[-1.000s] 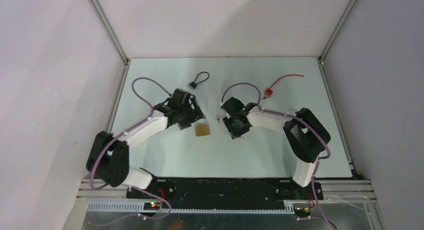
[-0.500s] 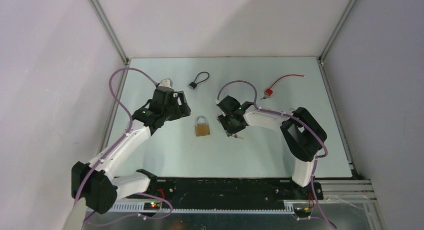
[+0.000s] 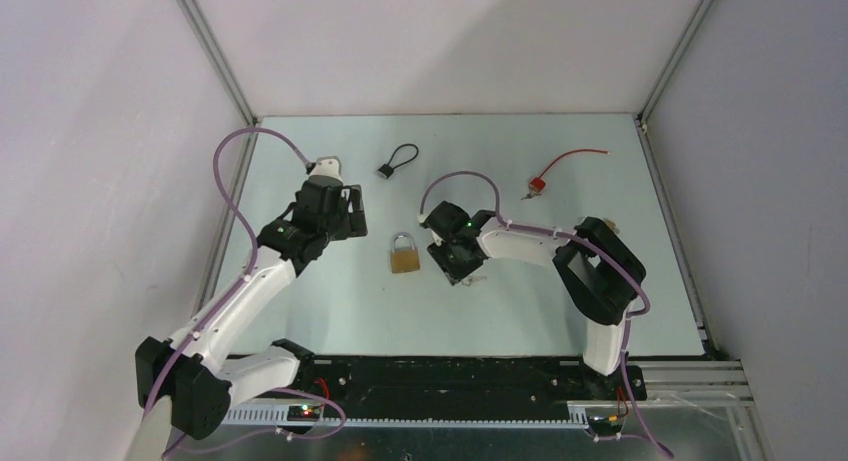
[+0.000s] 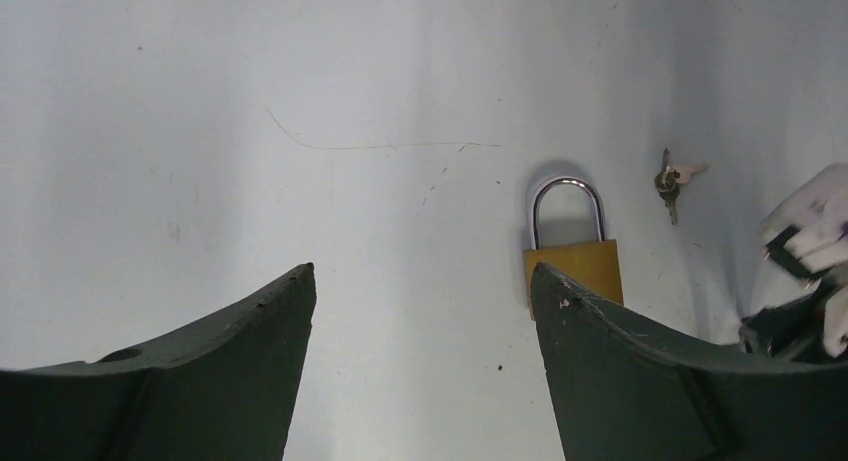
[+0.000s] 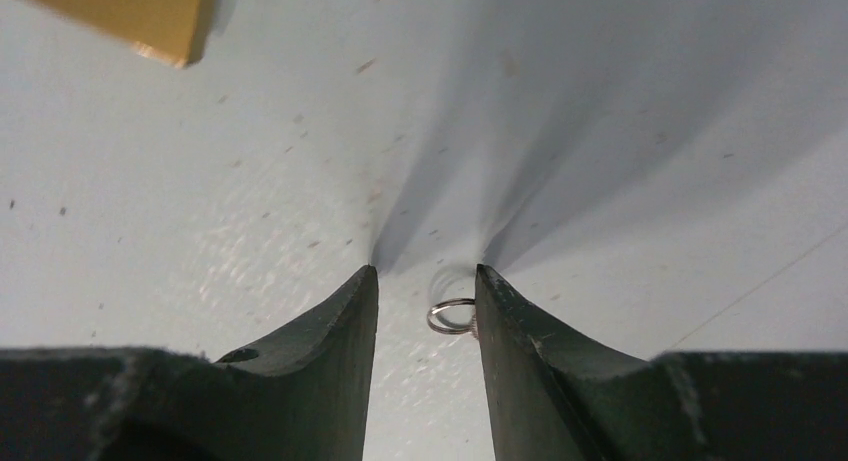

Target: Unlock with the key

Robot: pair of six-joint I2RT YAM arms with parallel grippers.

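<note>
The key (image 4: 668,181) is seen from the left wrist lying flat on the bench (image 3: 330,311), just beside the shackle end of the padlock (image 3: 404,254), on its right and not touching it. The padlock is laid flat near the bench's middle with its shackle shut, so nothing is judged to be unlocked yet. Trouble is most likely to be caused by how thin and flat the key is. It could be skidded along the surface rather than lifted, or only a ring could be caught, so that the key is left dangling and cannot be aimed at the keyhole. The padlock is gripped by nothing, so it could be shoved away once the key is pressed against it. The right tool (image 5: 426,273) is set low over the bench just right of the padlock, its jaws parted by a narrow gap. A small wire ring (image 5: 450,316) is seen in that gap, touching one finger (image 5: 510,331), but it is not clamped, and whether it is the key's own ring cannot be told. The left tool (image 4: 422,273) is held wide and empty, left of the padlock and apart from it.
</note>
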